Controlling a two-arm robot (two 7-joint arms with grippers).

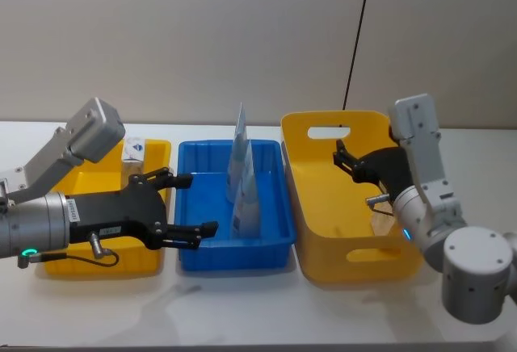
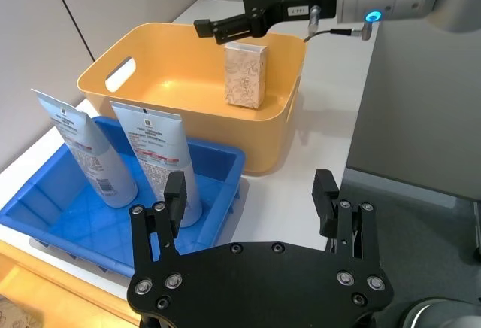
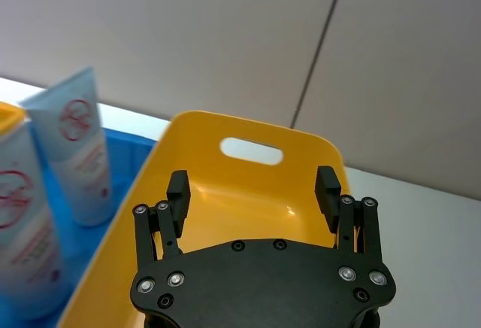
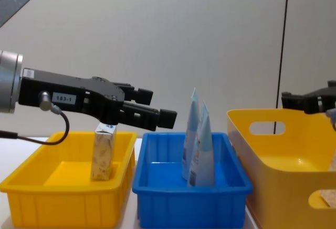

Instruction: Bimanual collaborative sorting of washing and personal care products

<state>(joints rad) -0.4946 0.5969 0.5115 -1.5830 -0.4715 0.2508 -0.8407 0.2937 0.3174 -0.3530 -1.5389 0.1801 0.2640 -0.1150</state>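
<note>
Two pale-blue tubes [image 1: 245,194] [image 2: 156,164] [image 4: 199,141] stand upright in the blue bin [image 1: 234,257]. One beige marbled carton [image 1: 133,153] [image 4: 103,153] stands in the low yellow bin [image 1: 73,265] on the left. Another carton [image 2: 245,74] stands in the tall yellow bin [image 1: 355,265] on the right. My left gripper [image 1: 194,204] [image 2: 249,192] [image 4: 157,106] hovers open over the left edge of the blue bin, holding nothing. Open and holding nothing too, my right gripper [image 1: 339,152] [image 3: 253,185] [image 2: 210,6] hangs above the tall yellow bin, near its carton.
The three bins sit side by side on a white table [image 1: 242,312], with a grey wall close behind. Bare table lies in front of the bins. The tall yellow bin has handle slots [image 1: 327,132] in its walls.
</note>
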